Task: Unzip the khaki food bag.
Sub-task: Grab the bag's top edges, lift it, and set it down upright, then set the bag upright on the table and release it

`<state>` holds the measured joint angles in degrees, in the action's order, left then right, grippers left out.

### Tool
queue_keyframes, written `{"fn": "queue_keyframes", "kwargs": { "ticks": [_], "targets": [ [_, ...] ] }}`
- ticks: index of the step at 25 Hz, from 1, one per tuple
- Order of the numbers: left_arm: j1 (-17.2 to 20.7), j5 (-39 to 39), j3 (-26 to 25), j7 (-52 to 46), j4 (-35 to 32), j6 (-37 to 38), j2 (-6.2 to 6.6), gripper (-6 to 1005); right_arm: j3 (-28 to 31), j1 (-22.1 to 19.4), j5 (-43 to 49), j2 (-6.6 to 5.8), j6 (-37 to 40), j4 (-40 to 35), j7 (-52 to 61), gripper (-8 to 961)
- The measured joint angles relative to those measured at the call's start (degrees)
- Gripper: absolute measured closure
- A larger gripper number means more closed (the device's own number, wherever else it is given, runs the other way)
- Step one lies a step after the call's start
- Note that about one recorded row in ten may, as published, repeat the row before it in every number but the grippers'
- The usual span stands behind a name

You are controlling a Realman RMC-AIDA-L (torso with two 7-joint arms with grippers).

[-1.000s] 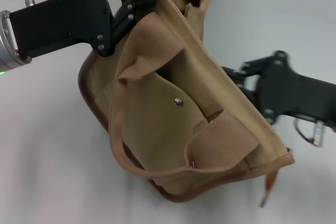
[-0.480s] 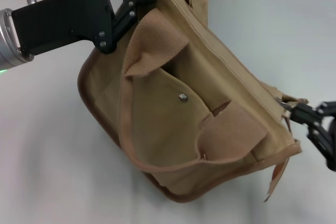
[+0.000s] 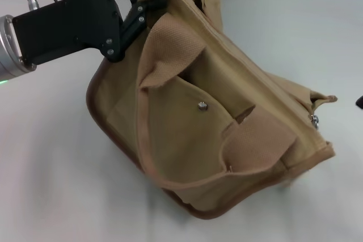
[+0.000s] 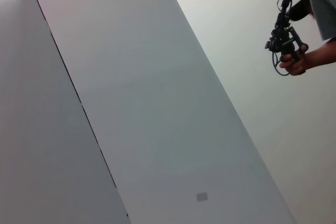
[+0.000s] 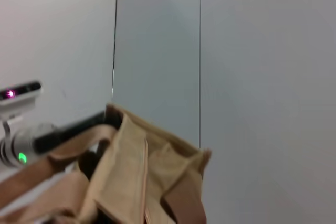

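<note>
One gripper only is seen at work: the left gripper is clamped on the far top corner of the khaki food bag, which is held tilted above the white table with its front pocket and snap upward. The right gripper is almost wholly out of view at the right edge, so its grip cannot be told. The zipper pull is seen at the near end of the top seam and the far end gapes, so the unzipping is judged nearly done; a check of the opening is called for next.
</note>
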<state>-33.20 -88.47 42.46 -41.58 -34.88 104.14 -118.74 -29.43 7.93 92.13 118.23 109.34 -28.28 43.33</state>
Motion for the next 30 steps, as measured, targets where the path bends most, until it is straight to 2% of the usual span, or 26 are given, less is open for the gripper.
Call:
{"fn": "queue_keyframes", "kwargs": {
  "ticks": [1, 5, 10, 15, 16, 20, 21, 23, 27, 30],
  "targets": [
    [0.1, 0.0, 0.0, 0.09, 0.0, 0.0, 0.0, 927, 0.04, 0.21, 1.39, -0.37, -1.1, -0.38, 0.16, 935],
    [0.18, 0.0, 0.0, 0.1, 0.0, 0.0, 0.0, 927, -0.25, 0.84, 2.9, -0.81, -2.39, -0.55, 0.43, 773],
    [-0.04, 0.0, 0.0, 0.1, 0.0, 0.0, 0.0, 926, -0.2, 4.31, 9.64, -1.21, -3.15, -0.96, 2.64, 538],
    [-0.24, 0.0, 0.01, 0.1, 0.14, 0.0, 0.0, 926, -0.19, 7.46, 12.91, -0.38, -7.29, -1.64, 4.11, 329],
    [-0.28, 0.0, 0.06, 0.1, 0.63, 0.0, 0.0, 926, -0.31, 8.8, 13.01, 0.4, -9.79, -2.12, 4.36, 289],
    [-0.16, 0.0, 0.28, 0.52, 1.46, -0.12, 0.0, 925, -0.72, 11.05, 13.19, 1.23, -13.18, -2.52, 4.24, 398],
    [-0.06, 0.0, 0.49, 1.3, 2.5, -0.19, 0.0, 925, -1.43, 12.71, 13.39, 1.28, -14.02, -2.14, 4.06, 425],
    [0.06, 0.04, 0.53, 2.05, 3.76, -0.21, 0.0, 925, -1.65, 13.47, 13.3, 1.3, -14.41, -1.95, 4.03, 491],
    [0.12, 0.11, 0.54, 4.19, 6.4, -0.23, 0.01, 925, -1.44, 14.64, 8.01, 1.44, -16.88, -1.7, 4.1, 647],
    [0.26, 0.11, 0.31, 7.72, 11.17, -0.36, 0.0, 924, -1.41, 14.75, 3.37, 1.29, -17.92, -2.21, 4.35, 740]
  ]
}}
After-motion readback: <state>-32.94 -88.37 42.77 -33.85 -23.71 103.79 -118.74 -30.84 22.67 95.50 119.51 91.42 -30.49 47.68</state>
